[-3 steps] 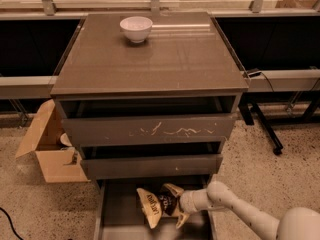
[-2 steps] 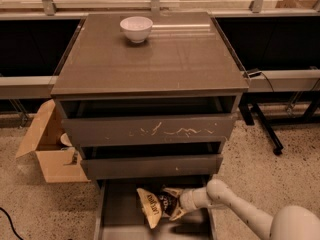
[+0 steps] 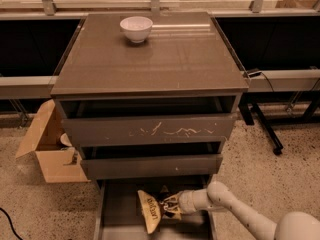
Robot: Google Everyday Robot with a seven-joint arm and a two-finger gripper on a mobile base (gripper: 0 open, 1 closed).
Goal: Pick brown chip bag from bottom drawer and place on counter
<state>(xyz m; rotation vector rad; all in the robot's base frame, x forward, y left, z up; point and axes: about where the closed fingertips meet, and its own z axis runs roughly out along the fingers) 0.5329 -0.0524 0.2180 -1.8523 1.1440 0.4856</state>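
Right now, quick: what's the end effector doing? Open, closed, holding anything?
End effector: closing on the brown chip bag, low inside the open bottom drawer.

You can count three drawers: one scratched drawer [image 3: 150,130], one plain middle drawer [image 3: 150,165] and one bottom drawer [image 3: 117,209]. There is one counter [image 3: 165,66], with one white bowl [image 3: 136,28] on it. You have one brown chip bag [image 3: 150,215] and one gripper [image 3: 170,206], right at the bag, down in the bottom drawer. One cardboard box [image 3: 52,156] sits on the floor.
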